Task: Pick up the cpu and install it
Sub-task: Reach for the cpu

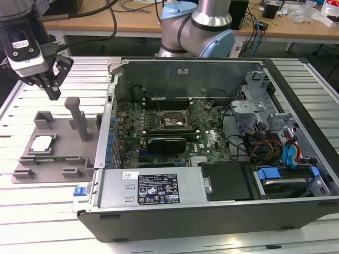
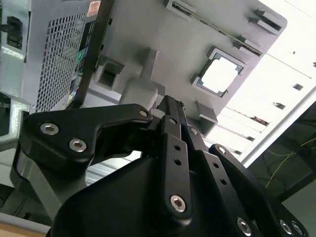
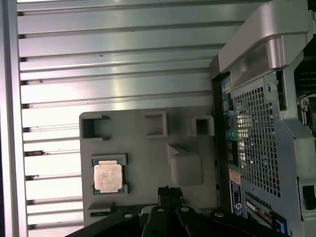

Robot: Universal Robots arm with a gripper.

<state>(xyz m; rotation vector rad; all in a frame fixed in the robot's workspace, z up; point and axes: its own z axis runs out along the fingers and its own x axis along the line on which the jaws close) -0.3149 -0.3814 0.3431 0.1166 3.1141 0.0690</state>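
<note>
Slatted table (image 1: 37,211): the pincer (image 1: 53,93) hangs pressed together, empty, above the tray (image 1: 59,130) holding the cpu (image 1: 42,143).

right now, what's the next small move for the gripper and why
Probably shift sideways until centred over the cpu, before any descent. The gripper hangs above the grey tray near its upright post, off to one side of the chip, which lies flat in its pocket, untouched.

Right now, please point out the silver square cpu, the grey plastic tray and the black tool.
silver square cpu (image 1: 42,143): exterior view, metal top
grey plastic tray (image 1: 66,145): exterior view, bare floor
black tool (image 1: 53,95): exterior view, fingertips
</note>
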